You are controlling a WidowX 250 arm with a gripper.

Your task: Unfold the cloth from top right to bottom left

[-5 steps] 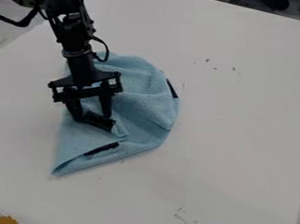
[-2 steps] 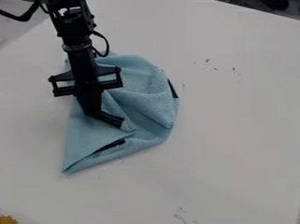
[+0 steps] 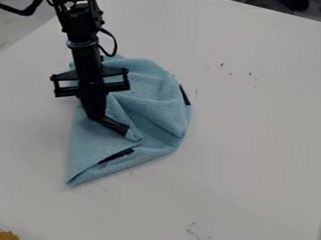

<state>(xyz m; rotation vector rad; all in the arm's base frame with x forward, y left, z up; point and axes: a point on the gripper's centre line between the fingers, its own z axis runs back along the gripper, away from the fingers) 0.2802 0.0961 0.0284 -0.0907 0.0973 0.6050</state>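
My gripper (image 3: 114, 126) comes down from the upper left over the light blue cloth (image 3: 151, 94), its fingers together and pinching a small fold near the cloth's middle. Crumpled and partly folded, the cloth lies left of the table's middle, with a pointed corner toward the lower left. One dark strip shows at its right edge, another along the lower fold. The arm and gripper hide part of the cloth's upper left.
The white table (image 3: 256, 146) carries small dark marks at the upper right and near the bottom. A yellow-orange object (image 3: 7, 236) sits at the bottom left corner. Dark items stand beyond the far edge.
The gripper's fingers, apart a second ago, have closed on the cloth. Its pinched fold has shifted slightly, and the lower left corner has moved a little to the right.
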